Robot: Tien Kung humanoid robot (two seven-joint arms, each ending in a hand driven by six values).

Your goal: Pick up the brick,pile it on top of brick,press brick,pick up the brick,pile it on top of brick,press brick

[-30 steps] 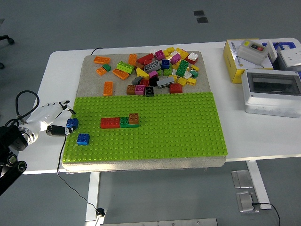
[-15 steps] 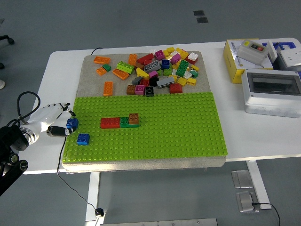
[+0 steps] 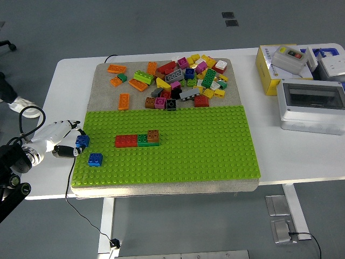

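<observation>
My left hand (image 3: 77, 142) sits at the left edge of the green baseplate (image 3: 205, 145), white fingers curled around a small blue brick (image 3: 83, 141) held just over the plate's edge. A second blue brick (image 3: 95, 159) stands on the plate a little in front and to the right of the hand. Further right on the plate is a row of a red brick (image 3: 126, 141) and a green brick (image 3: 143, 142), with a brown brick (image 3: 153, 135) stacked at the row's right end. The right arm is out of the picture.
A heap of loose bricks (image 3: 183, 78) lies on the grey mat behind the plate, with orange pieces (image 3: 124, 101) to its left. A grey-white electrical box (image 3: 311, 105) and a yellow box (image 3: 268, 67) stand at the right. A person's shoe (image 3: 21, 102) shows at the left edge.
My left hand with the blue brick has stayed in place. A person's foot has come into view at the left edge. The bricks on the plate have not moved.
</observation>
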